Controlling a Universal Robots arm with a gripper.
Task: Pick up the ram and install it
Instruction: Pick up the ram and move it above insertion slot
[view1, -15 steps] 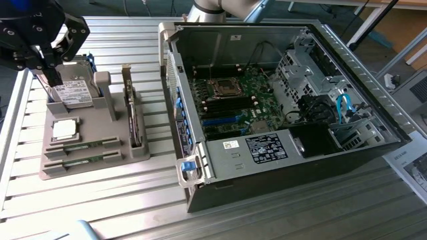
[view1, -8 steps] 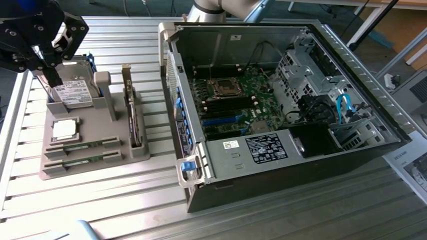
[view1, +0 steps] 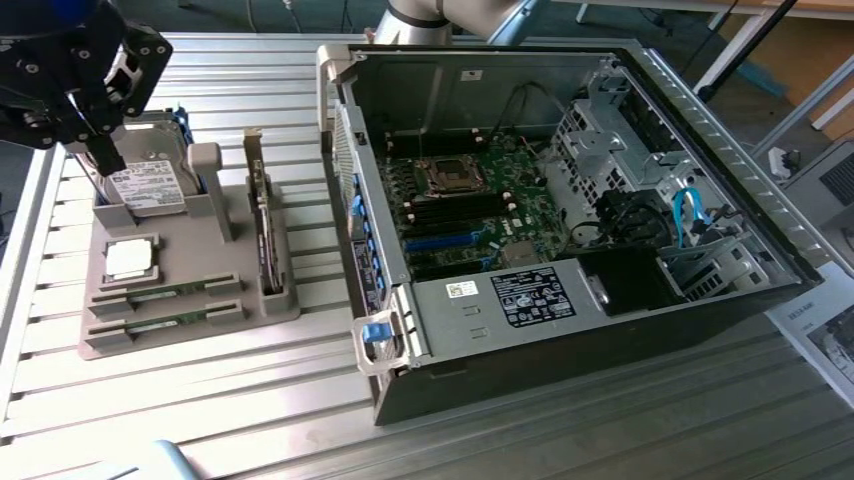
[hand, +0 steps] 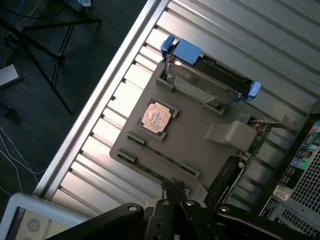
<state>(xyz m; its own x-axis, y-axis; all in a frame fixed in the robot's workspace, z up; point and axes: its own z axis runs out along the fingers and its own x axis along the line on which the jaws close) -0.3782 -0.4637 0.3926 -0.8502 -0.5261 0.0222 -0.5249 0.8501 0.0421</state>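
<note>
Exterior view: two ram sticks (view1: 170, 296) in the holder (claw (view1: 106, 163) closed)

Tabletop (view1: 200, 420): silver, ribbed in parallel slats. Holder (view1: 194, 255): plain grey. Ram (view1: 167, 297): green strip, row of black chips. Hard drive (view1: 144, 185): silver, white label, blue carrier. Motherboard (view1: 494, 190): green, with blue and black slots. Computer case (view1: 561, 350): dark grey to black. Gripper (hand: 174, 187): black.
</note>
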